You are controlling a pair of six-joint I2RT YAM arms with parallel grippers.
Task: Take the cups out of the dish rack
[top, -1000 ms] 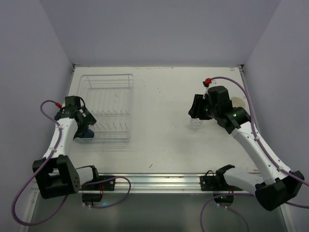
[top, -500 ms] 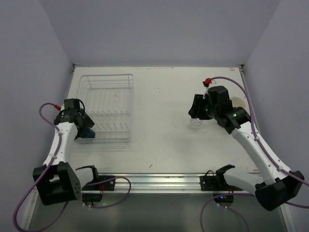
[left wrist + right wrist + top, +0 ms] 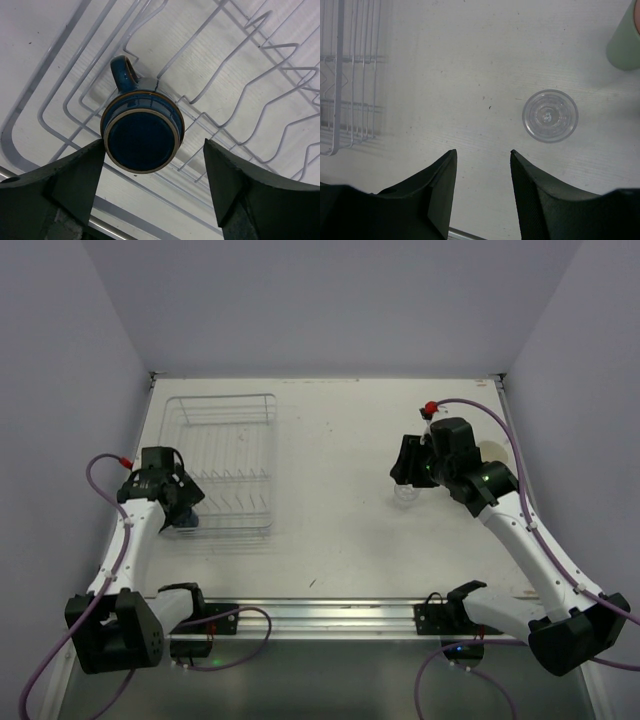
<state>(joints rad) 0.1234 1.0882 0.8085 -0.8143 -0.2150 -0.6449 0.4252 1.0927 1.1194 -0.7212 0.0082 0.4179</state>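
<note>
A dark blue handled mug (image 3: 142,131) lies bottom-up at the near left corner of the white wire dish rack (image 3: 240,65), its handle pointing away from me. My left gripper (image 3: 154,147) is open just above it, one finger on each side of the mug's base. In the top view the left gripper (image 3: 180,502) covers most of the mug (image 3: 187,520), and the rest of the rack (image 3: 225,455) holds no cups. My right gripper (image 3: 408,468) is open and empty above the table, with a clear glass (image 3: 550,115) upright just beyond its fingertips (image 3: 482,152).
A mint-green cup (image 3: 625,45) stands at the far right, seen in the top view (image 3: 492,452) behind the right arm. The rack's near end (image 3: 345,100) shows at the left of the right wrist view. Walls close in the table on three sides.
My left gripper has shifted a little to the right, over the mug at the rack's near left corner. The right arm has not moved.
</note>
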